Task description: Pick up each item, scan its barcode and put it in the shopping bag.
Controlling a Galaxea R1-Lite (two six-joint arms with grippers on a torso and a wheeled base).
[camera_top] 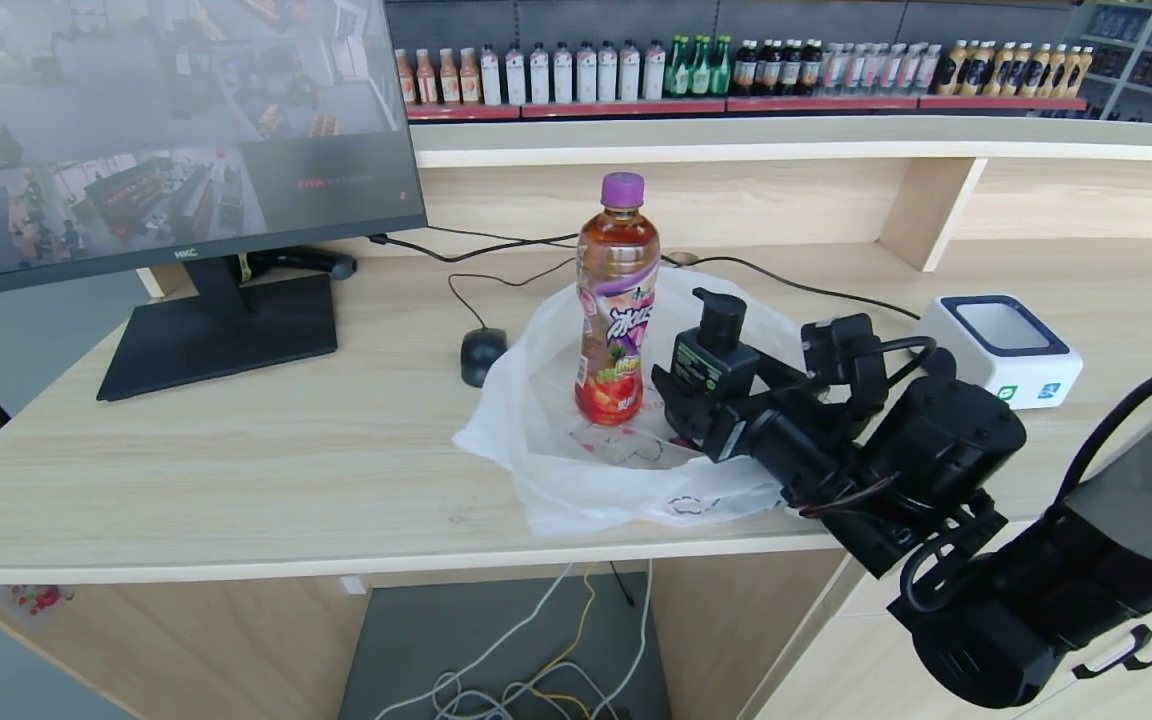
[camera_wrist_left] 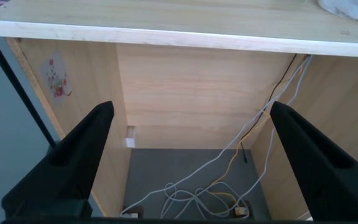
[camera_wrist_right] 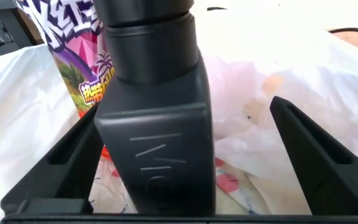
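Release seems our step: the right gripper (camera_wrist_right: 186, 106), fingers wide, straddles a dark bottle (camera_wrist_right: 154, 81) over the bag (camera_top: 536, 400) at centre of the head view, just beside the drink (camera_top: 617, 300). We should back out straight, brushing neither bottle and snagging no plastic. Our left gripper (camera_wrist_left: 191, 106) hangs wide and empty below the counter (camera_wrist_left: 166, 28). Hidden: the dark bottle's base, and whether either bottle sits inside the bag or merely on it.
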